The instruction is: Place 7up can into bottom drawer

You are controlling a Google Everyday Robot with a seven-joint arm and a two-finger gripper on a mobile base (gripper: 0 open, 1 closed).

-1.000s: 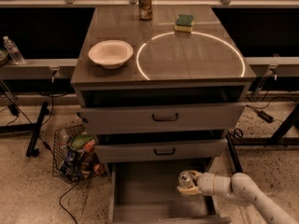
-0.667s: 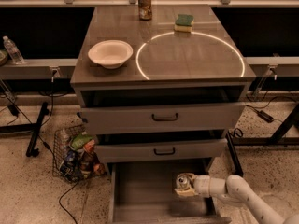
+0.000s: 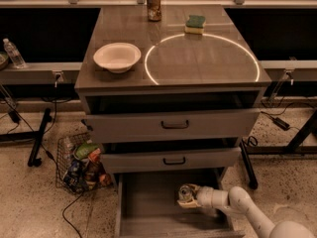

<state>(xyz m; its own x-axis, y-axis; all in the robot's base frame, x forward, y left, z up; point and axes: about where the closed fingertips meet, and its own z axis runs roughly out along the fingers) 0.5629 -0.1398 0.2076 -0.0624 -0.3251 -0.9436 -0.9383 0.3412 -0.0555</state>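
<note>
The 7up can point(image 3: 186, 192), pale with a silver top, is upright inside the open bottom drawer point(image 3: 143, 209), right of the drawer's middle. My gripper point(image 3: 191, 198) reaches in from the lower right on a white arm and is opening around the can, low over the drawer floor. The two upper drawers with black handles stand slightly open above it.
On the cabinet top stand a white bowl point(image 3: 117, 57), a brown-red can point(image 3: 154, 4) and a green-yellow sponge point(image 3: 195, 24). A wire basket of items point(image 3: 79, 165) sits on the floor left of the cabinet. A water bottle point(image 3: 13, 53) stands at far left.
My gripper has carried the can a little to the left, further over the bottom drawer's floor.
</note>
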